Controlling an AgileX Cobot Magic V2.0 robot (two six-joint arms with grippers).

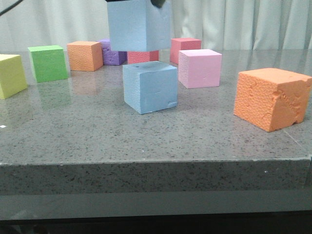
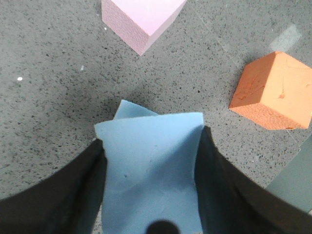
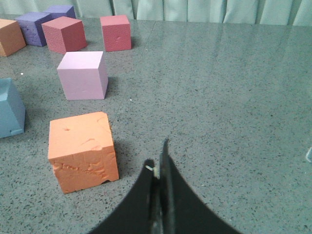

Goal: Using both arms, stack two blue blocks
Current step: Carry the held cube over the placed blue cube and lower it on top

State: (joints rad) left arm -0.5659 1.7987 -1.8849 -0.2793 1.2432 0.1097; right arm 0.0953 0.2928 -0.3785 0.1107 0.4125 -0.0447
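Lower blue block (image 2: pixel 127 110) mostly hidden

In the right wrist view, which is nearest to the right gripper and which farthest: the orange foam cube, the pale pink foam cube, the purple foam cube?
1. Orange foam cube, just beside the right gripper.
2. Pale pink foam cube, farther out.
3. Purple foam cube, at the far edge.

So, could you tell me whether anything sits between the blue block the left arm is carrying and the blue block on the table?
Nothing visible does. The held blue block, clamped in the left gripper, hangs above the resting blue block with only open air between them. The pink cube stands off to the side.
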